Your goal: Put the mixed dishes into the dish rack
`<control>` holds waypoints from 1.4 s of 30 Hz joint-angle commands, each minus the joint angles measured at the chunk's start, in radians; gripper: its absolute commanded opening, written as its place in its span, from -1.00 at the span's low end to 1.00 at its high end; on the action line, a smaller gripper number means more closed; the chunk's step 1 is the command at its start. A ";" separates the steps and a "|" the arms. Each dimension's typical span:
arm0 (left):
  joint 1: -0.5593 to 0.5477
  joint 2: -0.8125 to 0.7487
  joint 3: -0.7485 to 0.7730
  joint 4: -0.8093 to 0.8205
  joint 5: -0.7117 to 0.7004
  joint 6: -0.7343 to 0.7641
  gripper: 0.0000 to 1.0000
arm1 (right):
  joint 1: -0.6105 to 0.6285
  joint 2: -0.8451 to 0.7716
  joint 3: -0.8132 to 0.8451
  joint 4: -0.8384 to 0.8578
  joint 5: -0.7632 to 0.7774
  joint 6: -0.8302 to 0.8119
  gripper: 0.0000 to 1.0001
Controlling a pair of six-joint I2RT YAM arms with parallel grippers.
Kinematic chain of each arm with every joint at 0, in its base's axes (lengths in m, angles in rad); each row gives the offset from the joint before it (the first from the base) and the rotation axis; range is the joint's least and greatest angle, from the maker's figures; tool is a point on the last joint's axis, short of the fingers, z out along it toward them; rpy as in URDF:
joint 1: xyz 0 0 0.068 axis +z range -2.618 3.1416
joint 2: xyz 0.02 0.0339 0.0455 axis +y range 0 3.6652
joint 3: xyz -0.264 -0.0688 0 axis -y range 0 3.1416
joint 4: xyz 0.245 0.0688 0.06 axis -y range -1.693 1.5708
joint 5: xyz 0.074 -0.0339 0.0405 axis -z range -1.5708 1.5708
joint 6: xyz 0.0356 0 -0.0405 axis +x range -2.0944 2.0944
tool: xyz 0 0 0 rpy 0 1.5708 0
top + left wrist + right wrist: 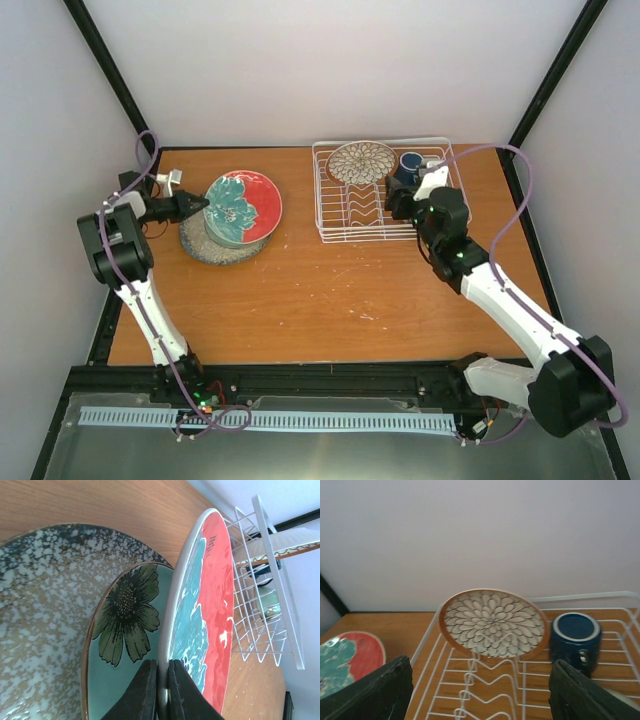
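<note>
The red-rimmed teal plate (210, 605) is at the far left of the table (330, 290), tipped up off the stack. Its rim is pinched between the fully closed fingers of the left gripper (162, 667). Only a thin bite of rim is held, so the main risk is that the plate pivots or slips out under its own weight on the way across. It would then drop onto the pale green plate (125, 630) and the large speckled grey plate (45, 605) beneath it. Its lower edge could also drag the pale green plate sideways if it is not lifted clear.

In the dish rack (322, 195), far right, the petal-patterned plate (494, 623) stands in the dividers beside the dark blue mug (576, 636), and a careless entry could knock either. The right gripper (480, 690) hovers over the rack's near part, wide open and empty, and is probably in the plate's path.
</note>
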 commanded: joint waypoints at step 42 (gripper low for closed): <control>0.003 0.194 0.054 0.070 0.598 0.174 -0.99 | 0.252 1.008 0.993 -0.618 -0.444 -0.350 0.59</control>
